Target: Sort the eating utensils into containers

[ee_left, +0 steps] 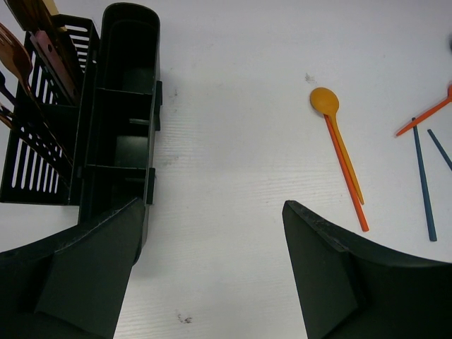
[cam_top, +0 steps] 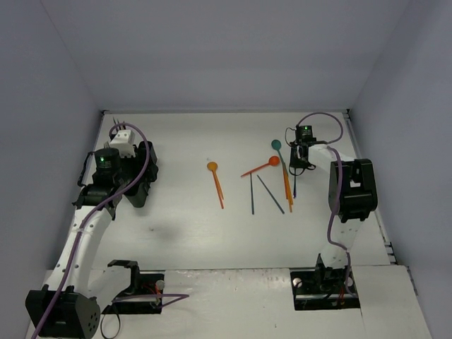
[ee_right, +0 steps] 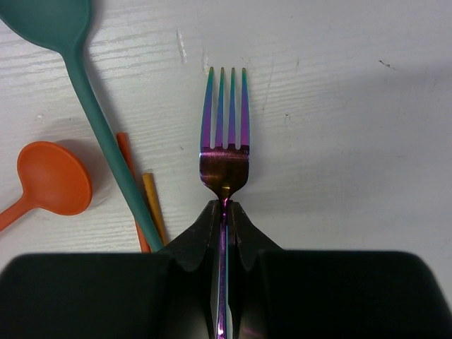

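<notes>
My right gripper point(ee_right: 224, 209) is shut on the neck of an iridescent purple fork point(ee_right: 224, 134), whose tines point away over the white table. In the top view this gripper point(cam_top: 302, 157) is at the right end of the loose utensils. Beside the fork lie a teal spoon point(ee_right: 49, 21) and an orange-red spoon point(ee_right: 53, 176). My left gripper point(ee_left: 212, 205) stands open with nothing in it, over bare table just right of the black caddy point(ee_left: 120, 106). The caddy's slotted compartment point(ee_left: 39, 155) holds copper utensils point(ee_left: 28, 56).
On the table's middle lie an orange spoon point(cam_top: 212, 167), two dark blue sticks point(cam_top: 252, 194) and orange handles point(cam_top: 287, 187). The grey walls close in on three sides. The caddy point(cam_top: 141, 176) stands at the left, under the left arm.
</notes>
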{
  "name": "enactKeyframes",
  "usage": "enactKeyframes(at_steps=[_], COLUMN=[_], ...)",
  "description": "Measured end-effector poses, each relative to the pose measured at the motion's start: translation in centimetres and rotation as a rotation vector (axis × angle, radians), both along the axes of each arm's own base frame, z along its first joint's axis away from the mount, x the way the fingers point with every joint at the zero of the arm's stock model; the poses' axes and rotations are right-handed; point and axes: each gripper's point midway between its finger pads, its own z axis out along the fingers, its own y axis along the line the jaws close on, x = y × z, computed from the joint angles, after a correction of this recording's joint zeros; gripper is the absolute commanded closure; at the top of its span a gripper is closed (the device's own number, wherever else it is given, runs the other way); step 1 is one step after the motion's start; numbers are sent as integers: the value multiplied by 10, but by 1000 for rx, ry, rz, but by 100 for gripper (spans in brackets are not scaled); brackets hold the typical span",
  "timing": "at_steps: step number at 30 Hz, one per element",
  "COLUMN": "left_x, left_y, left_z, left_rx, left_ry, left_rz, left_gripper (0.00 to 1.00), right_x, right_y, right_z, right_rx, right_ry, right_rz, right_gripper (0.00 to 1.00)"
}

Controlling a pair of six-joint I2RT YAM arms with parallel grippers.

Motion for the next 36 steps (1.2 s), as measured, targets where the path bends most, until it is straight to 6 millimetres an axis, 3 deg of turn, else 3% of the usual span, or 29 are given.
enactKeyframes(at_steps=[5,8,10,13,17,20,23,29,36], left_x=[0,-3,-8,-16,-28,-37,-41,-42,-32], left_y=[-10,-25,-41,-74,-115,-140,-161,-198,-225], left_z=[3,9,18,46,96,123,135,138,123], left_rx=[-41,-85,-114,-166,-273,-361,-424,-492,-524], left_ry=[-7,-15,-27,-76,-178,-227,-229,-194,-129], left_rz=[-32,-70,-112,-205,-323,-389,-431,-487,-481], left_gripper=[23,24,23,23,24,23,23,23,24], right_x=[-5,-14,-13,-16,-40,-72,-97,-143,-167], right_y=[0,2,9,34,104,156,187,242,271], right_z=[3,22,49,113,198,235,250,257,262], right_rx=[-1,-1,10,26,82,151,188,264,307], right_ry=[-4,-22,-81,-235,-448,-538,-579,-588,-602], right_rz=[9,33,65,157,391,581,698,900,999], right_gripper=[100,100,100,100,100,100,100,100,100])
